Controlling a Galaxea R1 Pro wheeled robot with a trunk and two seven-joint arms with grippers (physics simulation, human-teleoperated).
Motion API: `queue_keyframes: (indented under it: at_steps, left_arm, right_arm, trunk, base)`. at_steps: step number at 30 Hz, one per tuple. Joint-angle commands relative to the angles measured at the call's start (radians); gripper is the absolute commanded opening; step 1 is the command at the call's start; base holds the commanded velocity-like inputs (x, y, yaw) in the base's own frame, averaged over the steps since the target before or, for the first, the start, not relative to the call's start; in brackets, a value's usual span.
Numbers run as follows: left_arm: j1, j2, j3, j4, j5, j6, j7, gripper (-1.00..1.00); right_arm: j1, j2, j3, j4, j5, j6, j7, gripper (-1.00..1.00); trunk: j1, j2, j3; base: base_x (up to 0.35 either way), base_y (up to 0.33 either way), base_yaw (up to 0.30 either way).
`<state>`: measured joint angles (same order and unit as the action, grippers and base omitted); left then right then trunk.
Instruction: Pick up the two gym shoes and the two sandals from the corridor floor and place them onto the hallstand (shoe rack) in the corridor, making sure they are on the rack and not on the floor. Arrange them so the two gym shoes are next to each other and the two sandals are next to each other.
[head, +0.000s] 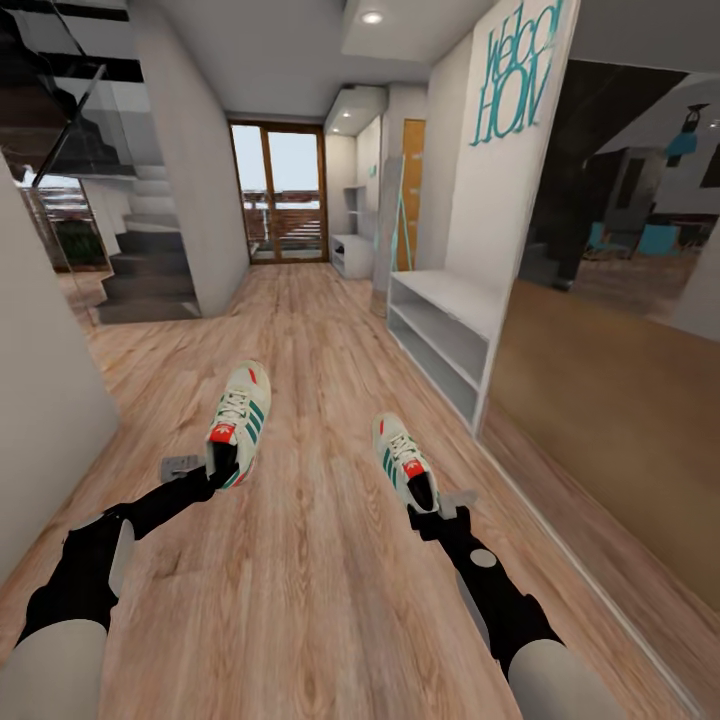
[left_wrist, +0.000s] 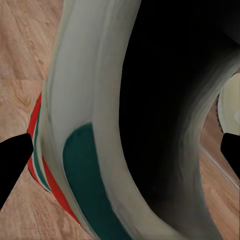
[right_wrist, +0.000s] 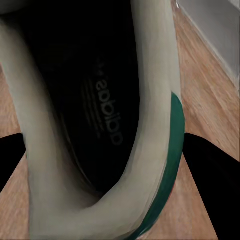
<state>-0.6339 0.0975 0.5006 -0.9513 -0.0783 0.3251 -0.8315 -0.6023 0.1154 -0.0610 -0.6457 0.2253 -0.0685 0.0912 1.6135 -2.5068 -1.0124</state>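
My left gripper (head: 213, 472) is shut on the heel end of one gym shoe (head: 238, 418), white with green stripes and a red-orange tongue label, held over the corridor floor (head: 300, 560). My right gripper (head: 428, 503) is shut on the heel of the other gym shoe (head: 402, 460), toe pointing away. In the left wrist view black fingertips (left_wrist: 12, 160) flank the shoe's collar (left_wrist: 85, 150). The right wrist view shows fingertips (right_wrist: 210, 170) on either side of the shoe's opening (right_wrist: 150, 125). The hallstand (head: 352, 252) stands far down the corridor at the right wall. The sandals are out of view.
A plain low white two-shelf bench (head: 440, 335) under teal "Welcome HOME" lettering (head: 520, 70) lines the right wall, with a large mirror panel (head: 620, 330) beside it. Stairs (head: 150, 270) rise at the left. A glass door (head: 277, 195) closes the corridor's far end.
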Motion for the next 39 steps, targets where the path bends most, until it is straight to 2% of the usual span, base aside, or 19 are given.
queue_keyframes:
  at_steps: [1,5,31,39]
  left_arm:
    - [-0.001,-0.001,0.004,-0.001,-0.006,0.006,-0.008,-1.00]
    - [-0.001,-0.001,0.004,-0.001,-0.006,0.006,-0.008,-1.00]
    - [-0.001,-0.001,0.004,-0.001,-0.006,0.006,-0.008,-1.00]
    - [-0.001,-0.001,0.003,-0.001,-0.006,0.006,-0.008,-1.00]
  right_arm:
    - [-0.001,0.001,-0.006,0.000,0.008,-0.004,0.007,-1.00]
    - [-0.001,0.001,-0.006,-0.001,0.008,-0.004,0.007,-1.00]
    - [-0.001,0.001,-0.005,-0.002,0.008,-0.002,0.007,-1.00]
    - [-0.001,0.001,-0.005,-0.002,0.008,-0.002,0.007,-1.00]
  trunk:
    - [0.000,0.000,-0.001]
    - [0.000,0.000,-0.001]
    - [0.000,0.000,-0.010]
    - [0.000,0.000,-0.010]
  base:
    - [0.346,0.000,0.293]
    - [0.346,0.000,0.183]
    - [0.346,0.000,0.020]
    - [0.346,0.000,0.238]
